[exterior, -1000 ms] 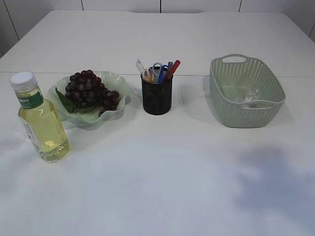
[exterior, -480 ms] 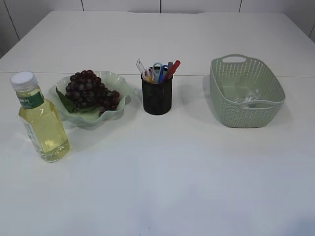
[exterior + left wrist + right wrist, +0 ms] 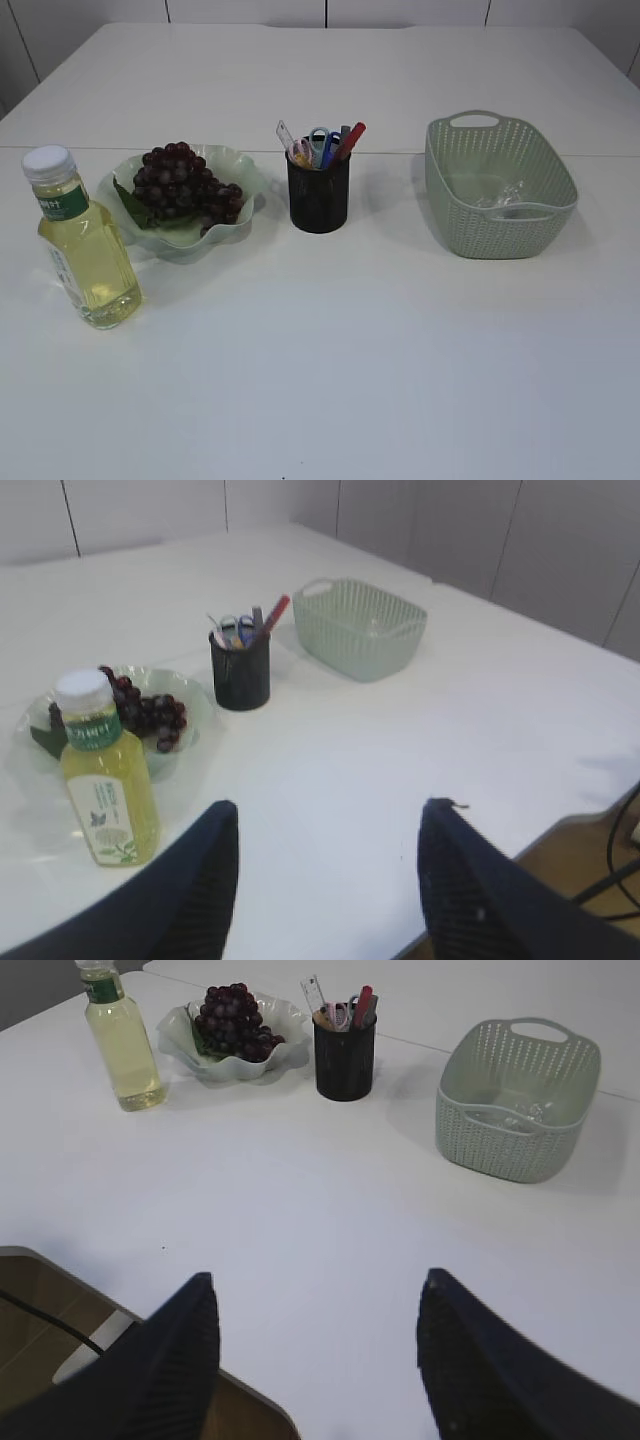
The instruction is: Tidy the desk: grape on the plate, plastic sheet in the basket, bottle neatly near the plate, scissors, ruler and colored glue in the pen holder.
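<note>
**Desk looks tidied; both arms drawn back**

The bunch of dark purple grapes [image 3: 185,183] lies on the pale green wavy-edged plate [image 3: 235,165]; the clear plastic bottle of yellow liquid with a white cap [image 3: 84,245] stands upright just beside that plate, on its left; the black mesh pen holder [image 3: 318,194] carries the clear ruler [image 3: 285,135], the blue-handled scissors [image 3: 320,139] and the red glue stick [image 3: 351,139], all poking above its rim; a crumpled clear plastic sheet [image 3: 503,195] sits inside the pale green woven basket [image 3: 497,228]; by my reading every listed item is in its place and nothing is left to do; the left gripper [image 3: 328,880] and the right gripper [image 3: 318,1360] both hover over the near table edge, fingers spread and holding nothing.
</note>
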